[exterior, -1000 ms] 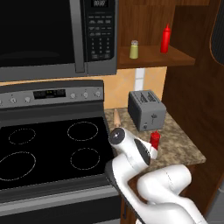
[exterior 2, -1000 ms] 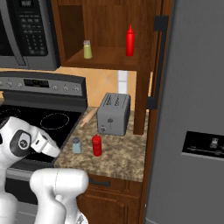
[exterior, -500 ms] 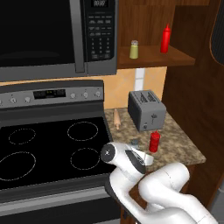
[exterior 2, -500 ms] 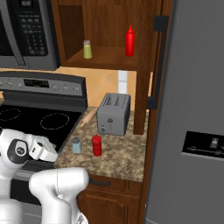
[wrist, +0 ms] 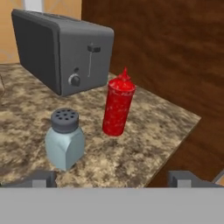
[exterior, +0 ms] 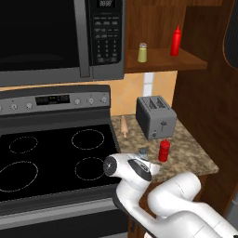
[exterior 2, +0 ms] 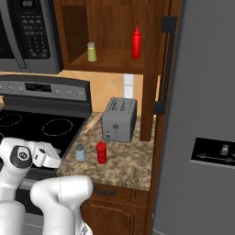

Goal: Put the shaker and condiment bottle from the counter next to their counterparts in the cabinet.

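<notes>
1. Your tool (wrist: 111,179) hangs low at the front edge of the worktop (exterior 2: 120,165), its two dark tips set wide apart with nothing between them; it touches neither container.
2. The shaker (wrist: 64,138), pale blue-grey with a perforated grey cap, stands upright on the worktop just ahead of the left tip in the hand view; you see it also near the stovetop (exterior: 56,158) edge (exterior 2: 80,152).
3. The condiment bottle (wrist: 117,106), stubby and red, stands upright just beside the shaker, apart from it, and in front of the toaster (wrist: 61,50); see also (exterior 2: 101,153) and (exterior: 163,150).
4. The toaster sits behind both, towards the wall; a wooden rolling pin (exterior: 124,126) lies to its left by the stovetop.
5. On the cabinet (exterior 2: 114,27) shelf above stand the counterparts: a yellowish shaker (exterior 2: 92,52) with a silver cap, and a slim red bottle (exterior 2: 136,42), well apart from each other.
6. The microwave (exterior: 60,37) hangs left of the cabinet.
</notes>
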